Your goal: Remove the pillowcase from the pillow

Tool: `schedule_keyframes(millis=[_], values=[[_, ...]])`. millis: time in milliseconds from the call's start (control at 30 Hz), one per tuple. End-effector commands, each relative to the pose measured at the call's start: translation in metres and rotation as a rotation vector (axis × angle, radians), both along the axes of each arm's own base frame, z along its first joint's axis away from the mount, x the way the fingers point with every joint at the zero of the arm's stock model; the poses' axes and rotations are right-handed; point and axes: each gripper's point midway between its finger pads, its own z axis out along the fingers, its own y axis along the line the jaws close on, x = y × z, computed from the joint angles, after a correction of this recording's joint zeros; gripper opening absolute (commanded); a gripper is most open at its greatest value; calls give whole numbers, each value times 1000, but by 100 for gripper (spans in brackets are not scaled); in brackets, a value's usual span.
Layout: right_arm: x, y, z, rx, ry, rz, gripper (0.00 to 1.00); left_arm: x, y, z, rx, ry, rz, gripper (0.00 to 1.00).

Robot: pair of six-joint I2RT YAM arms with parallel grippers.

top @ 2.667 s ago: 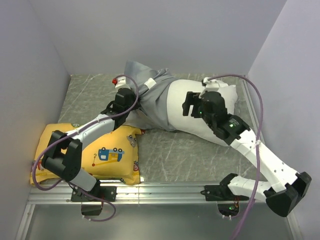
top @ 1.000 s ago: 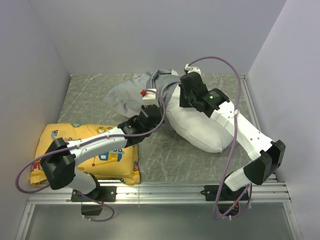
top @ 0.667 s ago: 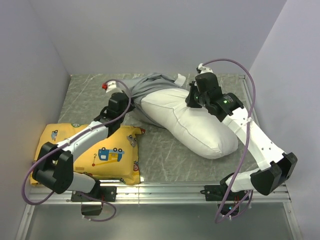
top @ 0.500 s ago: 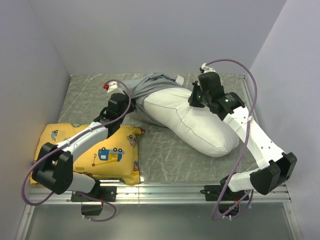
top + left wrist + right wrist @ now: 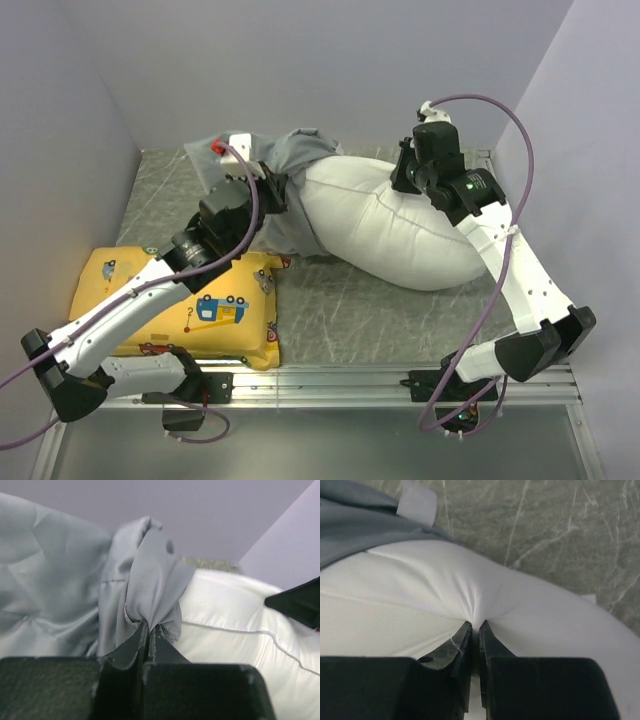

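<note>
The plump white pillow (image 5: 400,225) lies across the back right of the table, mostly bare. The grey pillowcase (image 5: 290,160) is bunched over its left end. My left gripper (image 5: 268,192) is shut on a gathered fold of the pillowcase (image 5: 150,580), its tips (image 5: 149,626) right at the pillow's (image 5: 240,630) edge. My right gripper (image 5: 405,182) sits at the pillow's far edge. In the right wrist view its jaws (image 5: 475,625) pinch a puckered fold of the pillow (image 5: 420,590), with the pillowcase (image 5: 360,525) at the upper left.
A yellow cushion (image 5: 200,310) printed with vehicles lies at the near left, under my left arm. Grey walls close in the table (image 5: 350,300) at the back and both sides. A metal rail (image 5: 330,380) runs along the near edge.
My left gripper has shut on the pillowcase and lifted it up and back. My right gripper has drawn the pillow's end to the right and back. More white pillow shows.
</note>
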Motion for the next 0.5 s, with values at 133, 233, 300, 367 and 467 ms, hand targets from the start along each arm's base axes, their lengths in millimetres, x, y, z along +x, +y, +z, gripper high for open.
schedule_keyframes(millis=[133,233,300,367,467], values=[[60,16,-17,-20,-18,19,39,36,-28,24,125,-7,-18,2],[69,24,-43,-25,34,30,57,65,-43,-14,144,83,-67,1],[69,21,-38,-26,14,10,65,83,-43,-45,152,139,-67,0],[65,17,-18,-12,-36,0,67,92,-45,-67,158,163,-71,0],[52,5,24,-3,-137,-31,72,107,-46,-107,170,230,-76,1]])
